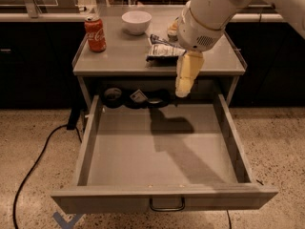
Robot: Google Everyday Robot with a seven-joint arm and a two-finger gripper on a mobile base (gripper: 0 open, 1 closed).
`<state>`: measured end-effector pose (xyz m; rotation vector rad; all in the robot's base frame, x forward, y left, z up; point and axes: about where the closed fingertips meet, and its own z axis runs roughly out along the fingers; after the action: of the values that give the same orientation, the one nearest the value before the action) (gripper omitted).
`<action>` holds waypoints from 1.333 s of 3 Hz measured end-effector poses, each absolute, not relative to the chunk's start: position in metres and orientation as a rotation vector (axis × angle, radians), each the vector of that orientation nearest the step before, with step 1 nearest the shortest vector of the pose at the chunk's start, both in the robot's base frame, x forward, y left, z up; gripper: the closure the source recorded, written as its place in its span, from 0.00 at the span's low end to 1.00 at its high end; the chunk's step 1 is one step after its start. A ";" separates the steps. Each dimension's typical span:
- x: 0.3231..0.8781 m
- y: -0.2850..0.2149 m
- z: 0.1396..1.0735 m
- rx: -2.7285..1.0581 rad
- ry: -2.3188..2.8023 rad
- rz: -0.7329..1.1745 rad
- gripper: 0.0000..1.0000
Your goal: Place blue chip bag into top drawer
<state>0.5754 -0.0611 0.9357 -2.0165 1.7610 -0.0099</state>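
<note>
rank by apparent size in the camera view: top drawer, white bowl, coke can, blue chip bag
1. top drawer
2. blue chip bag (partly hidden), white bowl, coke can: too alike to rank
The gripper hangs above the drawer's rear.

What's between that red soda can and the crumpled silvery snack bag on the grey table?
Bare grey tabletop in the camera view; the white bowl stands farther back. The pincer hangs before the table's front edge, over the open drawer.

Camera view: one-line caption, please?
Robot's hand hangs over the open grey top drawer, crumpled silvery blue-edged chip bag lying on the grey tabletop.
</note>
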 end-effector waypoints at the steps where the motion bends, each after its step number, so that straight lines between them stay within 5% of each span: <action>1: 0.586 -0.045 0.926 -2.046 1.722 0.026 0.00; 3: 0.660 -0.028 0.898 -2.096 1.718 -0.032 0.00; 4: 0.715 -0.049 0.905 -2.023 1.811 -0.278 0.00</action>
<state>0.7146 -0.0491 0.9049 -2.0233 1.8115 -0.2780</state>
